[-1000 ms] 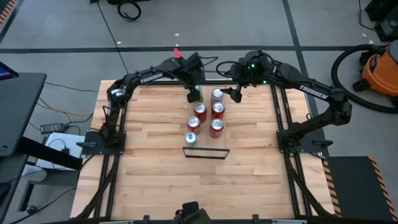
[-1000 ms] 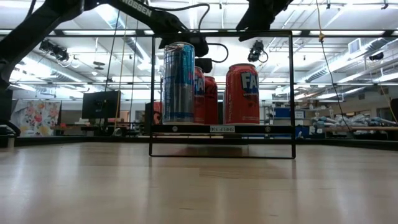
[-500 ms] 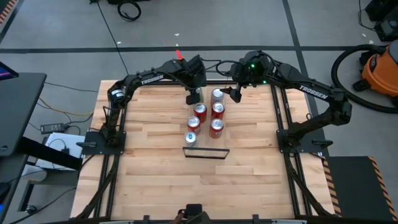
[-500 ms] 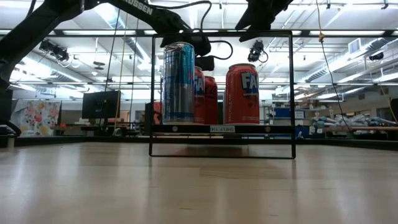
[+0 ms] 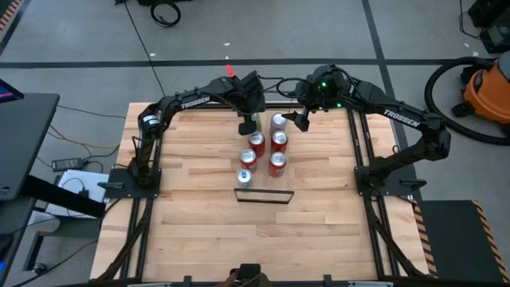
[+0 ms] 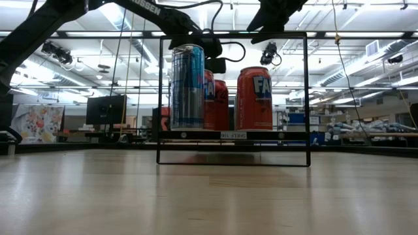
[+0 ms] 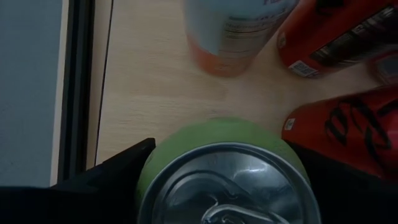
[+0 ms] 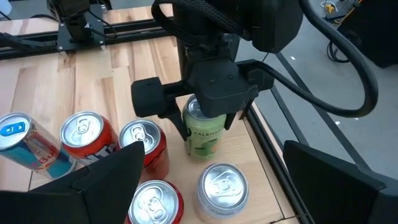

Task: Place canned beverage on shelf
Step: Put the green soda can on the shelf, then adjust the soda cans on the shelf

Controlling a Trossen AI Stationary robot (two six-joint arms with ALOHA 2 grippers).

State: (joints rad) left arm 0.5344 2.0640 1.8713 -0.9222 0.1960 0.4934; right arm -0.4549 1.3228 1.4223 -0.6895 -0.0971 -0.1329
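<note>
My left hand (image 8: 208, 102) sits over the pale green aluminium beverage can (image 8: 204, 134), at the far end of the can cluster on the narrow light-wood shelf with black wire rails (image 5: 264, 194). My fingers straddle the can's upper body, one on each side, and are open around it; the left wrist view has the silver lid (image 7: 227, 183) directly below the hand, but I judge the can not gripped, its base resting on the shelf.

The can stands upright, long axis vertical, and my open fingers are around it from above. The shelf lies under this can, with the red cans (image 5: 256, 140) and the blue-and-silver can (image 5: 245, 176) standing on it too. So, as I judge it, no carry over those cans to the shelf is needed.

My right hand (image 5: 301, 121) hovers just beside the silver-topped can (image 5: 277, 121) at that same far end, its fingers spread wide and empty. My left hand is the nearer to the green can, and already around it.
</note>
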